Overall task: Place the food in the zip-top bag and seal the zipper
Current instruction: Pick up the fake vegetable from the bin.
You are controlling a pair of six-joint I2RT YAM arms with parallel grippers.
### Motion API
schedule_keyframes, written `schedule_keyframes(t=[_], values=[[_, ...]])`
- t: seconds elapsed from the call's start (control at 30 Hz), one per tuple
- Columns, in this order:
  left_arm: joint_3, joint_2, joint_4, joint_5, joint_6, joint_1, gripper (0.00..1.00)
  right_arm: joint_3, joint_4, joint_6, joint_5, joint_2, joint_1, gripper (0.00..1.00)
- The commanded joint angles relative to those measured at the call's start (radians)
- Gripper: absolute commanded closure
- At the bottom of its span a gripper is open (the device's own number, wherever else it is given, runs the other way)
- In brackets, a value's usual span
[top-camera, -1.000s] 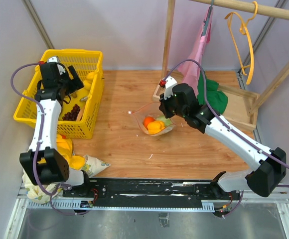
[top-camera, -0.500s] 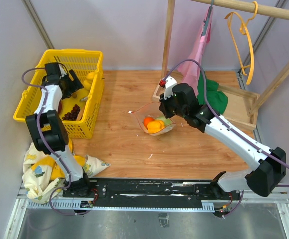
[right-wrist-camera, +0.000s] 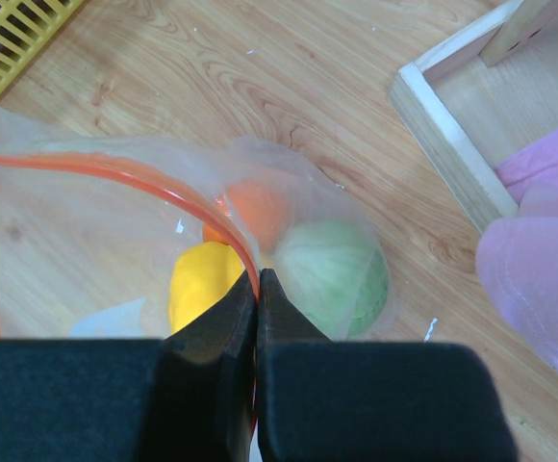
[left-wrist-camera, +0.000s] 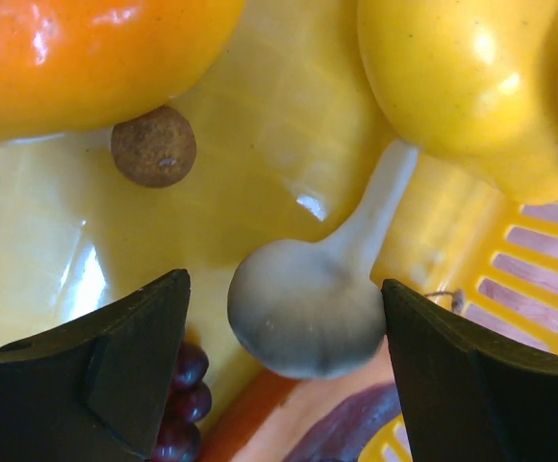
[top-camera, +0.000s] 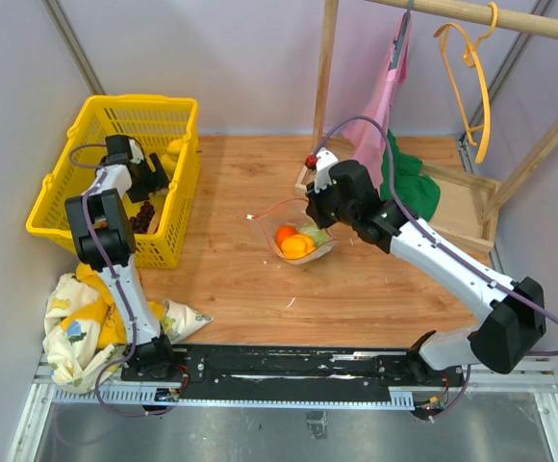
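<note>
Packing is partway done. Inside the basket [top-camera: 53,207], the left gripper [left-wrist-camera: 281,289] hangs with fingers spread wide over a white garlic [left-wrist-camera: 303,313], gripping nothing. Grapes [top-camera: 142,217] and other pieces lie around it, unbagged. Right of the basket, the bag [top-camera: 269,217] lies on the table [top-camera: 231,289], clear and crinkled, mouth open, with orange, yellow and green food [top-camera: 296,243] inside. The right gripper [right-wrist-camera: 257,289] is pinched tight on the zipper [right-wrist-camera: 115,173], the orange-red strip at the bag's rim. Left to do, I judge: move the rest over, then seal.
</note>
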Motion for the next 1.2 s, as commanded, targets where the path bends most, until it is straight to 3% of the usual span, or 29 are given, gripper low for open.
schedule_keyframes(t=[0.0,0.5,0.77,1.03,1.17], values=[[0.061,0.057,0.033,0.012,0.018,0.001,0.17,0.023,-0.001,-0.009,-0.004,0.023,-0.012,0.99],[0.085,0.083,0.042,-0.08,-0.032,0.007,0.31,0.036,-0.008,-0.01,-0.008,0.053,-0.021,0.99],[0.088,0.048,0.018,-0.115,-0.029,0.014,0.44,0.034,-0.009,-0.006,-0.014,0.051,-0.021,0.99],[0.074,0.036,0.014,-0.122,-0.036,0.014,0.44,0.031,-0.008,-0.004,-0.018,0.045,-0.022,0.99],[0.068,0.037,0.024,-0.114,-0.033,0.014,0.59,0.029,-0.009,-0.003,-0.021,0.04,-0.021,0.99]])
